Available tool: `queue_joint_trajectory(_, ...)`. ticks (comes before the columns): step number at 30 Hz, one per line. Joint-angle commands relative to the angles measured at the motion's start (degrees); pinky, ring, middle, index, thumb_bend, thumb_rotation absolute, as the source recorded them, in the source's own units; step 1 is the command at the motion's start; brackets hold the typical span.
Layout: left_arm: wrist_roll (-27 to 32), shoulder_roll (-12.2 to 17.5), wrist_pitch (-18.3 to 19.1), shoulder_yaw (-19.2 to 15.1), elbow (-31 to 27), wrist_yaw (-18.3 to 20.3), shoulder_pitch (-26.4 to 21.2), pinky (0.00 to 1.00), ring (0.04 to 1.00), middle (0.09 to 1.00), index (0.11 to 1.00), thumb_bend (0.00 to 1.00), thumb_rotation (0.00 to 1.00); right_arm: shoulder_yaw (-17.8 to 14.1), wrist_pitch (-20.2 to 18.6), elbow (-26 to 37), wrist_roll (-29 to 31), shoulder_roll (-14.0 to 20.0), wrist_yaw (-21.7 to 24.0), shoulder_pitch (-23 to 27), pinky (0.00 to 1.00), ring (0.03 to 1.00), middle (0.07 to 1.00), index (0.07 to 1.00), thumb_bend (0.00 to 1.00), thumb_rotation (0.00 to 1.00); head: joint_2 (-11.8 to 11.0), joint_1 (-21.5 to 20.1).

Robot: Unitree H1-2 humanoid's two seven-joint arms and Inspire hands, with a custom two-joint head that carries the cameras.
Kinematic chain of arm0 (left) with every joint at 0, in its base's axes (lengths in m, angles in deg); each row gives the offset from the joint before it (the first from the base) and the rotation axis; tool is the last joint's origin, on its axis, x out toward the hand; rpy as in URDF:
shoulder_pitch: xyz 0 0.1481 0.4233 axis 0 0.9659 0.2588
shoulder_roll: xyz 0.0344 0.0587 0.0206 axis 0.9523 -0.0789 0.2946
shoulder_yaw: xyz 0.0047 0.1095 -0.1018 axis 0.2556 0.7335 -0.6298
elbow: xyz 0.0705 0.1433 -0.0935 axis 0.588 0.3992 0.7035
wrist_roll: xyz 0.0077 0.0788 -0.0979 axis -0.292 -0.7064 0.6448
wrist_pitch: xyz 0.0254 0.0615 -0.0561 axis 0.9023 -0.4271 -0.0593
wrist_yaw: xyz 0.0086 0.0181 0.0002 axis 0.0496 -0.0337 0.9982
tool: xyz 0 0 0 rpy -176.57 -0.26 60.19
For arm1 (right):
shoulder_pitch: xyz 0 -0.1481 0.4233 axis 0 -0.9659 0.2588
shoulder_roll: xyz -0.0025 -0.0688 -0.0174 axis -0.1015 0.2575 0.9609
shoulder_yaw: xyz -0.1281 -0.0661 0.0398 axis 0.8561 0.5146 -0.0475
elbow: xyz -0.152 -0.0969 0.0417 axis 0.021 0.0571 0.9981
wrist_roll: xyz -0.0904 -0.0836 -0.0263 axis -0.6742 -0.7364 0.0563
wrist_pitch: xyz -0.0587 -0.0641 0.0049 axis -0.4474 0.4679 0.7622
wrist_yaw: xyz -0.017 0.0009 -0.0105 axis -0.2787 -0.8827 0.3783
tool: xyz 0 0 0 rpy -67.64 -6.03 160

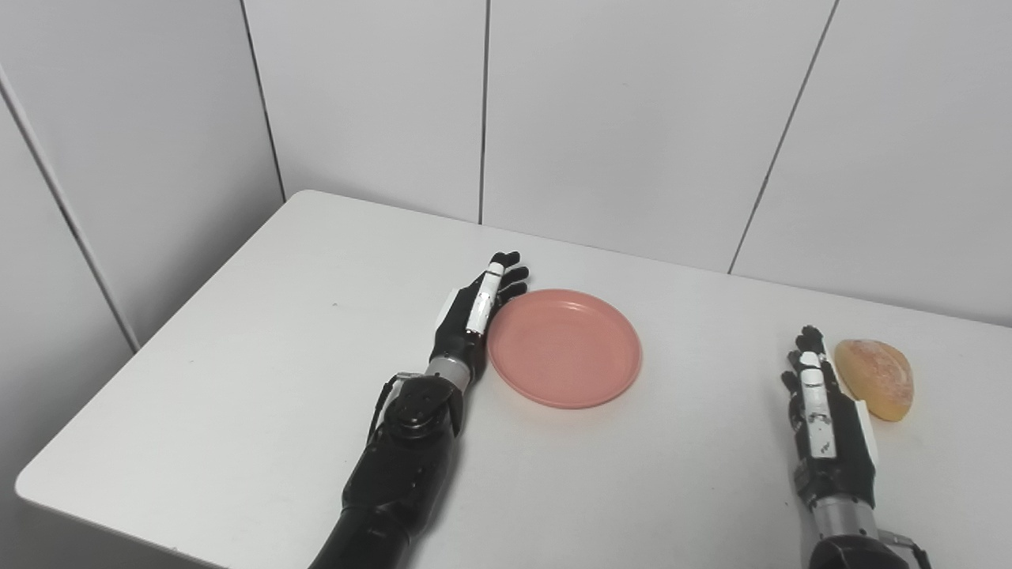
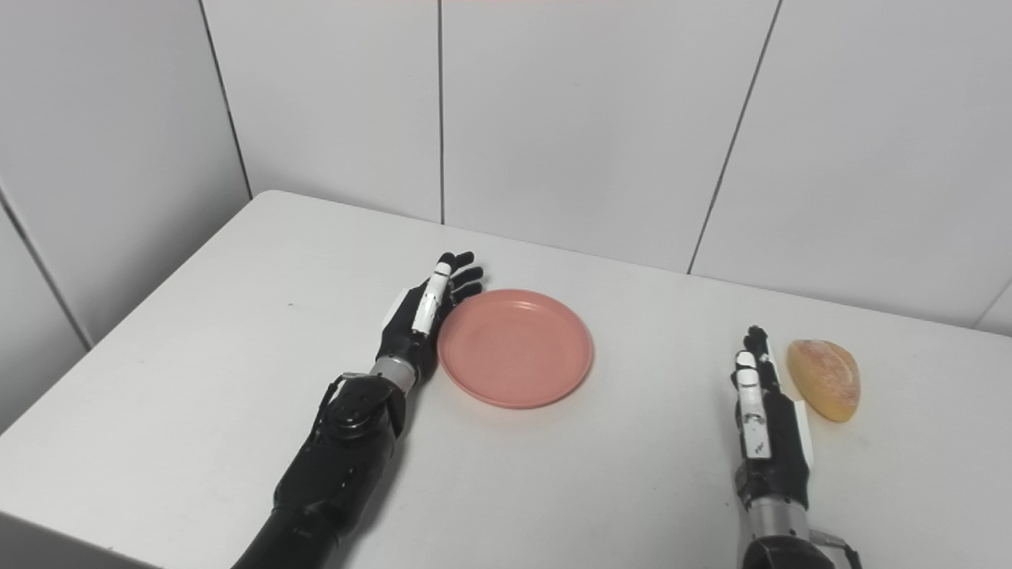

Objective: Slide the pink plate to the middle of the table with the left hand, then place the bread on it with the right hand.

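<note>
A round pink plate [image 1: 564, 348] lies flat near the middle of the white table [image 1: 237, 379]. My left hand [image 1: 474, 312] stands on edge against the plate's left rim, open with fingers stretched out and holding nothing. A tan bread roll [image 1: 876, 378] rests on the table at the right. My right hand [image 1: 822, 411] lies just left of the bread, open with fingers straight, close beside it; whether they touch is not clear.
White panelled walls [image 1: 632, 118] close in behind the table and on the left. The table's front-left corner [image 1: 32, 482] and left edge are in view. Bare tabletop lies between the plate and my right hand.
</note>
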Motion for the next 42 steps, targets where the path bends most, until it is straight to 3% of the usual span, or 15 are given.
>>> queue_joint_trajectory(1, 0.95, -1.67, 2.57, 0.84, -0.96, 1.99, 0.75, 0.85, 0.856, 0.848, 0.845, 0.51, 1.0, 0.24, 0.15, 2.06, -0.22, -0.6, -0.36, 1.4, 1.0, 1.0, 0.996, 0.979, 0.57, 0.91, 0.16, -0.7)
queue_joint_trajectory(12, 0.01, -3.26, 2.24, 2.27, -5.24, 4.82, 4.1, 0.9, 0.9, 0.888, 0.882, 0.52, 1.0, 0.34, -1.22, 3.56, -0.48, -2.75, -2.12, 1.22, 1.0, 0.992, 0.985, 0.973, 0.6, 0.85, 1.2, -7.16)
queue_joint_trajectory(20, -0.18, -4.0, 2.71, 3.38, -8.08, 5.58, 6.21, 0.95, 0.917, 0.906, 0.901, 0.54, 1.0, 1.71, -0.74, 3.84, -2.24, -3.12, -2.36, 1.49, 1.0, 1.0, 0.996, 0.993, 0.57, 0.92, 1.94, -10.93)
queue_joint_trajectory(26, -0.67, -3.81, 1.8, 4.4, -9.32, 6.55, 7.4, 0.96, 0.936, 0.923, 0.919, 0.53, 1.0, 1.75, 0.1, 3.63, -2.9, -4.49, -3.86, 1.49, 1.0, 0.983, 0.977, 0.973, 0.55, 0.92, 2.23, -14.44)
queue_joint_trajectory(42, -0.19, -3.53, 1.65, 5.05, -10.01, 7.73, 8.38, 0.98, 0.943, 0.925, 0.927, 0.51, 1.0, 2.83, 0.72, 2.54, -5.11, -4.68, -4.99, 1.81, 1.0, 0.979, 0.985, 0.971, 0.57, 0.94, 2.36, -16.29)
